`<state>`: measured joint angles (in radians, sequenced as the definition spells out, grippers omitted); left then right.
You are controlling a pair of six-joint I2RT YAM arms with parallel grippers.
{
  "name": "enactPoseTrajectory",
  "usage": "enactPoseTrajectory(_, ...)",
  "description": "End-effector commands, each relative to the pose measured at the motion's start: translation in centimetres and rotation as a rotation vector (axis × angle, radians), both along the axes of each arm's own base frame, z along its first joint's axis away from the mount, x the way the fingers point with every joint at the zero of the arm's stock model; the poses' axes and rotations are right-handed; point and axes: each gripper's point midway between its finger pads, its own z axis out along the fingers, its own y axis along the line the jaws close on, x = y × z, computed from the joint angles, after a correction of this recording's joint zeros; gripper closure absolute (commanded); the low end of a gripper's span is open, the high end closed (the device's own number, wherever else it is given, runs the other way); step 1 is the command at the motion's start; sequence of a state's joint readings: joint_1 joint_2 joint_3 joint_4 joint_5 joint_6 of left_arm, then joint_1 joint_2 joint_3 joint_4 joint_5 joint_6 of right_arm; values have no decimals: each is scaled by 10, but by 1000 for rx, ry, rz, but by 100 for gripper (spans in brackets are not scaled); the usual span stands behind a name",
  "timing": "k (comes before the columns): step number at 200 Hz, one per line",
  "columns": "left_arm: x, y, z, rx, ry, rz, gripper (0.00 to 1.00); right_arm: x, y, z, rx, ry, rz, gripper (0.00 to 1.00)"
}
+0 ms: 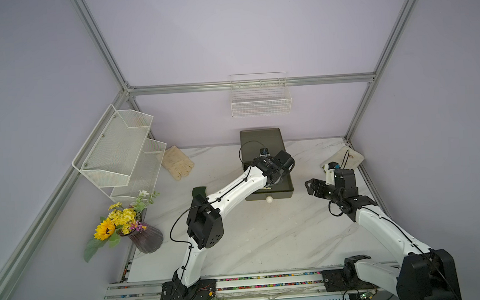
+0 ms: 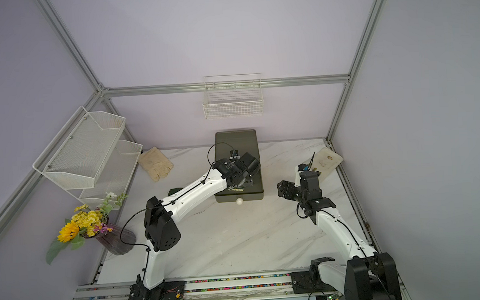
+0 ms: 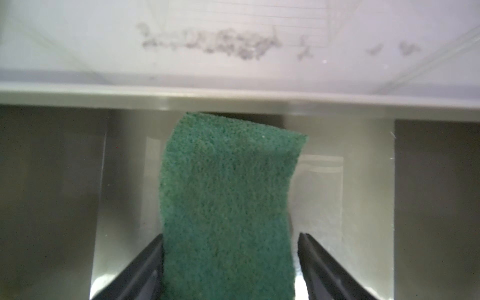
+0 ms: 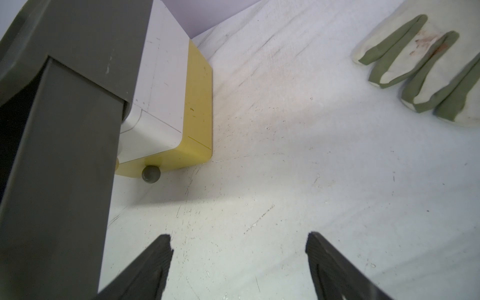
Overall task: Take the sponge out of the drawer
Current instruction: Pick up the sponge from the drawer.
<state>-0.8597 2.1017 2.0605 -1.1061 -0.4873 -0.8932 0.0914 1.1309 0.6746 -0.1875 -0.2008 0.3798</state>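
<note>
The green sponge (image 3: 228, 194) lies in the open drawer (image 3: 363, 181) of the dark olive box (image 1: 262, 143), whose white knob (image 1: 269, 199) faces the front. My left gripper (image 3: 231, 235) reaches down into the drawer with a finger on each side of the sponge. One finger touches it and the other stands a narrow gap away, so the jaws are open. In both top views the left wrist (image 1: 274, 167) hides most of the sponge. My right gripper (image 4: 239, 240) hangs open and empty above the table, right of the drawer (image 1: 309, 186).
A pale glove (image 1: 177, 166) lies at the back left and another glove (image 1: 347, 157) at the back right. A vase of flowers (image 1: 141, 234) and a mesh shelf (image 1: 119, 152) stand on the left. A wire basket (image 1: 260, 98) hangs on the back wall.
</note>
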Motion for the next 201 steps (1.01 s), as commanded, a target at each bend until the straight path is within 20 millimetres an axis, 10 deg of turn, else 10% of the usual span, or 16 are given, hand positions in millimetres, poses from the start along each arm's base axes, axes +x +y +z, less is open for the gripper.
enactPoseTrajectory(1, 5, 1, 11, -14, -29, 24, 29, -1, 0, -7, -5, 11, 7, 15)
enactPoseTrajectory(201, -3, 14, 72, -59, -122, -16, 47, -1, 0, -9, -3, 15, 7, 15)
